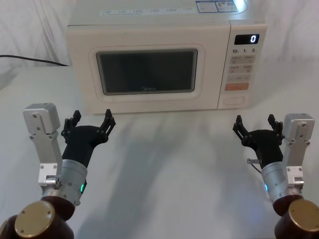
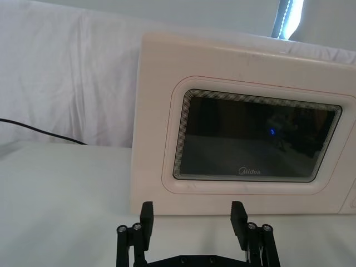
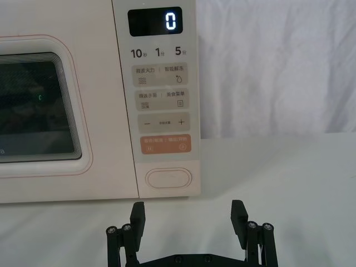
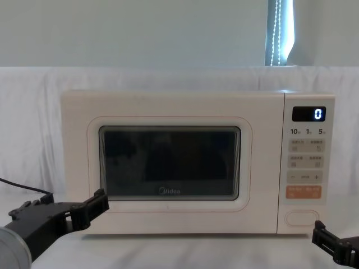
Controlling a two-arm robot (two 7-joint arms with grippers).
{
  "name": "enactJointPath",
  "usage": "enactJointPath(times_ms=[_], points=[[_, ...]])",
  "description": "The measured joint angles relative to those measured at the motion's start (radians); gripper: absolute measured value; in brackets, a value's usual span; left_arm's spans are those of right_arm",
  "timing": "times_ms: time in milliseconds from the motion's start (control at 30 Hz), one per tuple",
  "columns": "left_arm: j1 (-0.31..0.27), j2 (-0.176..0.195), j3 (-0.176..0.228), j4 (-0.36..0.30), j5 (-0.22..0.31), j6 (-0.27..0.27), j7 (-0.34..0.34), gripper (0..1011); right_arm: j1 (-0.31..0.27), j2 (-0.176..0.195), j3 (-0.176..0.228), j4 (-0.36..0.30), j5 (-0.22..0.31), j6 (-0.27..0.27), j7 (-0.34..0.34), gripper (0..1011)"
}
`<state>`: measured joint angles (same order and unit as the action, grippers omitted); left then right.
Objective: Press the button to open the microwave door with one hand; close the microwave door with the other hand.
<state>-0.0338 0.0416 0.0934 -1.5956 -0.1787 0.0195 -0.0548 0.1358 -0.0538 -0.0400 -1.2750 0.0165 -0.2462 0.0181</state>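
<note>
Two grippers hovered low over the white table [image 1: 164,174], each well short of the cream microwave [image 1: 149,20] that stood at the back against a white cloth. The microwave door [image 1: 149,69] was closed, and its dark window carried the word "Midea" along the lower edge. On the control panel at the right the display [image 3: 156,21] read "0", with "10", "1" and "5" printed beneath it, then small beige keys and an orange key [image 3: 166,144]. The button [image 3: 168,178] sat at the bottom of that panel, straight ahead of the right gripper [image 3: 187,216], whose jaws were spread apart and empty. The left gripper [image 2: 191,216] faced the door's lower edge, its jaws likewise spread and holding nothing.
</note>
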Motion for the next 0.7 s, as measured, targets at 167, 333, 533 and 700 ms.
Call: enactJointPath(times_ms=[167, 333, 533, 700], points=[[0.0, 0.0, 0.0, 0.0, 0.0, 0.0, 0.0, 1001, 0.0, 0.0, 0.0, 0.0, 0.0, 0.0, 0.0, 1000], [0.0, 0.0, 0.0, 0.0, 0.0, 0.0, 0.0, 1001, 0.0, 0.0, 0.0, 0.0, 0.0, 0.0, 0.0, 1000], [0.0, 0.0, 0.0, 0.0, 0.0, 0.0, 0.0, 1001, 0.0, 0.0, 0.0, 0.0, 0.0, 0.0, 0.0, 1000], [0.0, 0.0, 0.0, 0.0, 0.0, 0.0, 0.0, 1001, 0.0, 0.0, 0.0, 0.0, 0.0, 0.0, 0.0, 1000]])
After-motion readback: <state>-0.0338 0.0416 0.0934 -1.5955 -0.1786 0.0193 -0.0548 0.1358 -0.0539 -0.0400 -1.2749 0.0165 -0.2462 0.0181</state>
